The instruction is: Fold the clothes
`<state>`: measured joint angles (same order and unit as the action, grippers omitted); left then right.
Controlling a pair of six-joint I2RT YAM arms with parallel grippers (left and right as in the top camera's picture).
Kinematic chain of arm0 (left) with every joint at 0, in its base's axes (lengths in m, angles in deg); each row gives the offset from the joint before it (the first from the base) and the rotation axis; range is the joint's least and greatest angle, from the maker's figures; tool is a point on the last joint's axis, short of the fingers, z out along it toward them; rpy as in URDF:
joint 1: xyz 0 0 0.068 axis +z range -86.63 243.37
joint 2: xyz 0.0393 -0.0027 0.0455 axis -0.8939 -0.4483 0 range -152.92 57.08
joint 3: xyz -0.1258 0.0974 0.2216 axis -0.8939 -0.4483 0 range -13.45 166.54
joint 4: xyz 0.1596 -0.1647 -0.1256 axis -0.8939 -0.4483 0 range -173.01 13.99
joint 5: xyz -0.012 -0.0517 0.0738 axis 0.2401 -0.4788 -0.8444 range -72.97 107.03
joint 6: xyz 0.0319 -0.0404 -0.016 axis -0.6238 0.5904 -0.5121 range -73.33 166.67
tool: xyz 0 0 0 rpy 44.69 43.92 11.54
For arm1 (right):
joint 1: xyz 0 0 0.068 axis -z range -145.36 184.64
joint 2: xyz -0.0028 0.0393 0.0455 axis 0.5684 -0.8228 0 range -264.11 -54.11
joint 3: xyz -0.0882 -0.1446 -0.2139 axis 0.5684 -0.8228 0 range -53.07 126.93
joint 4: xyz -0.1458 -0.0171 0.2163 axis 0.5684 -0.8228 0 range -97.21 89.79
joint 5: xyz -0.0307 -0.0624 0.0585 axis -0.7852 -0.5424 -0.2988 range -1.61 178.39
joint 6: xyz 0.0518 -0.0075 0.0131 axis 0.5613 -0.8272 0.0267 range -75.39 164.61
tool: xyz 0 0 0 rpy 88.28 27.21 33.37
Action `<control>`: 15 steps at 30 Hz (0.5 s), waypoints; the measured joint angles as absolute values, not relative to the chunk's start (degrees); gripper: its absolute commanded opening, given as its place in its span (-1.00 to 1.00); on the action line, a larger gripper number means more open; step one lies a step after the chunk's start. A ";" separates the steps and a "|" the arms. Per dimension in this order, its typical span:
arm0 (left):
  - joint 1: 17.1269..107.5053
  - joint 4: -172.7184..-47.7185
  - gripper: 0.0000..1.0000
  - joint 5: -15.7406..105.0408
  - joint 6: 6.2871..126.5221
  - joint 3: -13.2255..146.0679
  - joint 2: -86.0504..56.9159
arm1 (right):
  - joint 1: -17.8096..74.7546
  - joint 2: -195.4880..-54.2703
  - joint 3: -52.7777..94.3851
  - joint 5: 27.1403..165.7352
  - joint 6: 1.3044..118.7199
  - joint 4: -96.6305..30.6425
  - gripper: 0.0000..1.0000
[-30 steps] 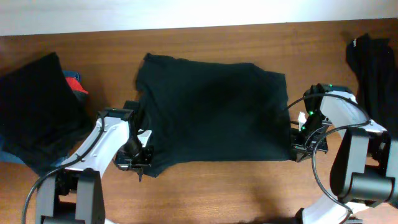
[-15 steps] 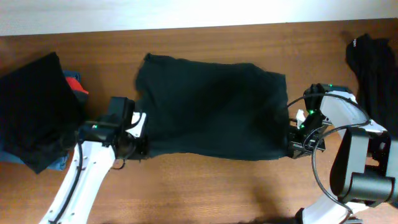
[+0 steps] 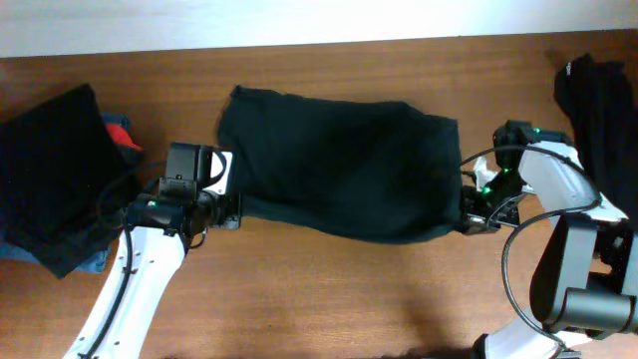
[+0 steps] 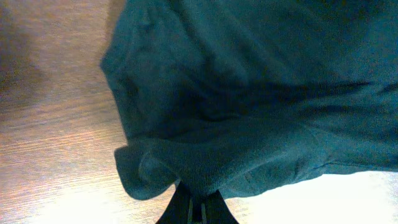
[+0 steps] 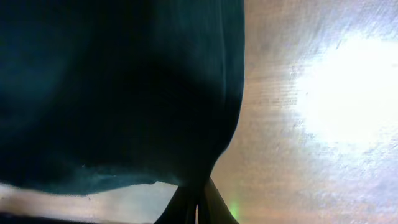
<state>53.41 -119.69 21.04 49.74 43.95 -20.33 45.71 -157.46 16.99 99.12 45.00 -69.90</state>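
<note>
Evidently the fold has begun; a second ago the dark shirt (image 3: 339,160) lay flat with its near hem low toward 6 o'clock, and now that hem has been lifted and carried toward 12 o'clock, so the cloth covers less of the table (image 3: 329,299) and sags in a shallow curve between the two arms. The left gripper (image 3: 224,207) has travelled most, from about 7 o'clock of the shirt up to about 8 o'clock; the right gripper (image 3: 469,221), at about 4 o'clock, has shifted only a little. I judge this the opening of a hem-to-collar fold, with most of the carry toward 12 o'clock yet to come, and the left side running ahead of the right, which could skew the crease.

From overhead both grippers merely sit at the shirt's near corners, and whether they hold anything is hard to tell; the wrist cameras settle it. The left wrist view shows its fingers (image 4: 181,210) pinched together on a rolled lip of hem, the cloth bunched just above them; the right wrist view shows its own pair likewise closed on the hanging edge, with bare wood off to 3 o'clock. Only the overhead view shows the surroundings: a heap of dark clothes (image 3: 55,170) with a red piece (image 3: 120,135) at 9 o'clock, and another dark garment (image 3: 598,110) at 2 o'clock, both apart from the shirt.
</note>
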 measured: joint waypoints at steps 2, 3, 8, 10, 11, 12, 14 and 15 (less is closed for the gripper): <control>53.41 -118.80 -1.00 19.56 49.76 43.95 -20.33 | 45.71 -157.44 18.24 99.29 44.80 -69.77 -0.92; 53.41 -118.54 -1.00 19.23 49.74 43.95 -20.33 | 45.71 -157.44 18.87 99.36 44.78 -69.83 -0.92; 53.41 -118.58 -0.99 18.79 49.76 43.95 -20.33 | 45.71 -157.19 21.75 99.99 44.62 -70.64 -0.92; 53.41 -118.64 -0.99 20.08 49.76 43.95 -20.24 | 45.71 -155.99 22.83 100.38 44.54 -72.22 -0.92; 53.41 -118.64 -0.99 20.26 49.76 43.95 -20.09 | 45.71 -155.60 22.98 100.40 44.52 -72.72 -0.92; 53.41 -118.60 -0.99 20.35 49.76 43.95 -19.89 | 45.71 -154.90 23.31 100.38 44.47 -73.33 -0.92; 53.41 -118.21 -1.00 20.72 49.76 43.95 -18.67 | 45.71 -152.93 24.18 100.43 44.41 -74.36 -0.92; 53.41 -117.97 -0.99 20.87 49.76 43.95 -17.88 | 45.71 -151.97 24.46 100.51 44.41 -74.84 -0.92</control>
